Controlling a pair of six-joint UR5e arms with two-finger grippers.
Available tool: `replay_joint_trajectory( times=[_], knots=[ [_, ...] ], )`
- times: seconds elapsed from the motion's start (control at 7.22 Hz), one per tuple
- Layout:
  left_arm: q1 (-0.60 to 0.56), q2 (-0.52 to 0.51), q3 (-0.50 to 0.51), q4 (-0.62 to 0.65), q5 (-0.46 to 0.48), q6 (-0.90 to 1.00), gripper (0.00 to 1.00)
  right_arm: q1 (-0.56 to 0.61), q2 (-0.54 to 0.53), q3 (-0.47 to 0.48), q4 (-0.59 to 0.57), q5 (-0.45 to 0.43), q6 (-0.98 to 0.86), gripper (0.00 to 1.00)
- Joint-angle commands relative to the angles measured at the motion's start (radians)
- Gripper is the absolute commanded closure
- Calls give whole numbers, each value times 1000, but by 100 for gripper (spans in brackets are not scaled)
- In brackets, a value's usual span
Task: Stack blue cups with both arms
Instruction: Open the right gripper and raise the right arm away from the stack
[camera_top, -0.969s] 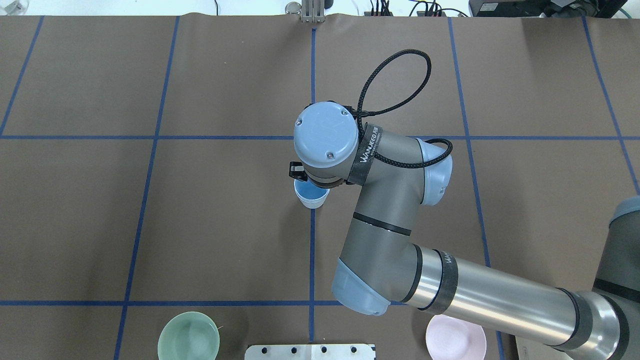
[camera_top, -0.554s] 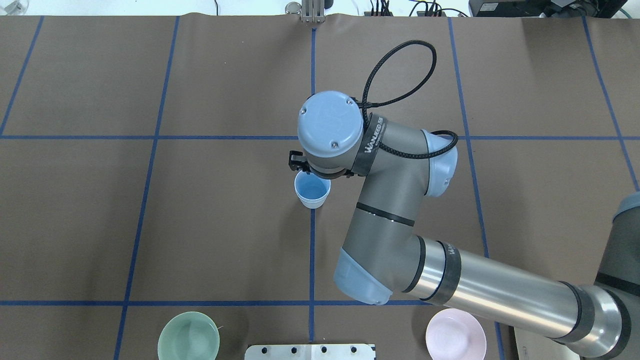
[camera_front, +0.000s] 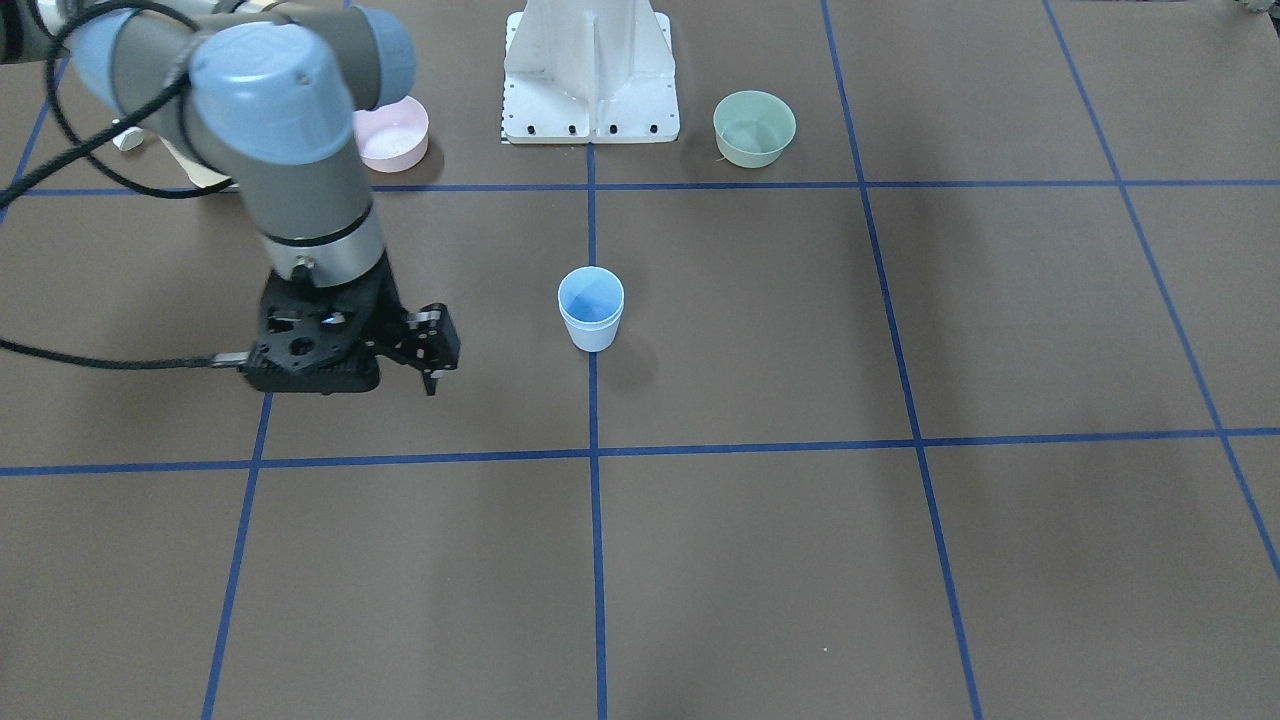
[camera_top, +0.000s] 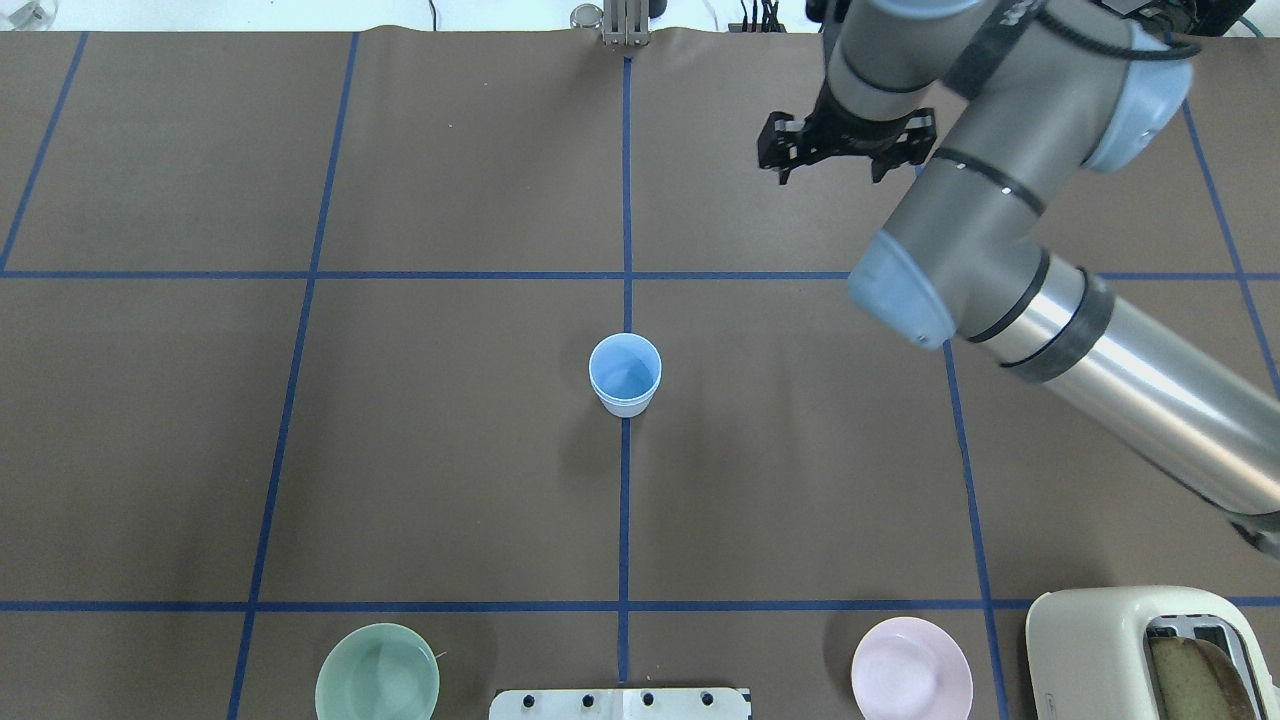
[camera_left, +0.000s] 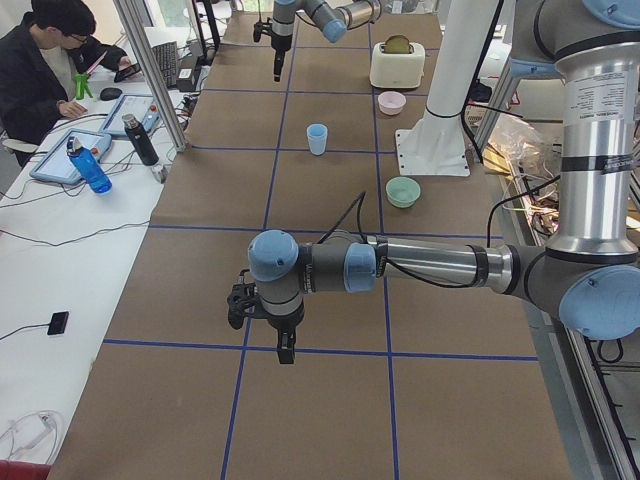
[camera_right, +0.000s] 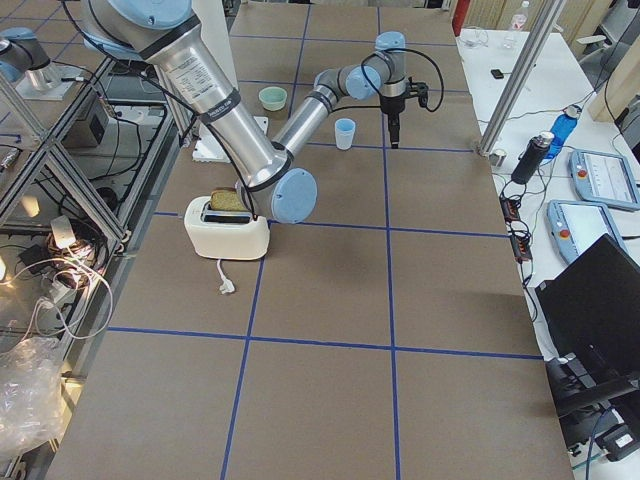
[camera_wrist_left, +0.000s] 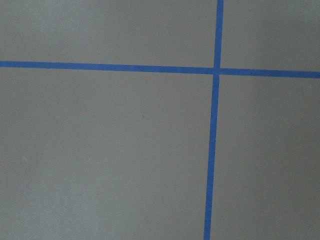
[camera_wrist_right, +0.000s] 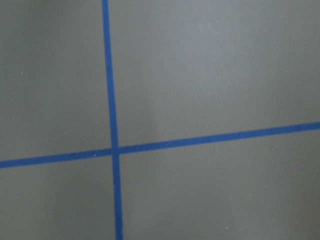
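One light-blue cup shape (camera_top: 625, 375) stands upright at the table's middle on the centre tape line; it also shows in the front view (camera_front: 591, 308). No separate second cup shows anywhere. My right gripper (camera_top: 830, 176) hangs above the far right part of the table, well apart from the cup, its fingers spread open and empty; the gripper (camera_front: 432, 372) shows plainly in the front view. My left gripper (camera_left: 285, 350) shows only in the left side view, high over the table's left end, far from the cup. I cannot tell whether it is open or shut.
A green bowl (camera_top: 377, 672) and a pink bowl (camera_top: 911, 680) sit at the near edge on either side of the white base mount (camera_top: 620, 703). A cream toaster (camera_top: 1110, 640) with bread stands at the near right corner. An operator (camera_left: 45, 60) sits beside the table.
My right gripper has left the cup and swung up and away to the far right. The cup stays where it was.
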Motion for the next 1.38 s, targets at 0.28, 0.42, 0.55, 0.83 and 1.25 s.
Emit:
replay_joint_trajectory(
  times=[0.28,0.42,0.55,0.83,1.25],
  knots=[
    [0,9,-15,-78,0,4,2,399,-250,-62,-2,256,-691,0],
    [0,15,-13,-77,3,4,2,472,-331,-62,1,273,-787,0],
    [0,18,-13,-75,3,4,2,535,-432,-41,3,273,-868,0],
    [0,46,-18,-77,2,6,2,604,-630,17,3,263,-901,0],
    [0,46,-15,-77,2,6,2,621,-708,16,1,269,-888,0]
  ],
)
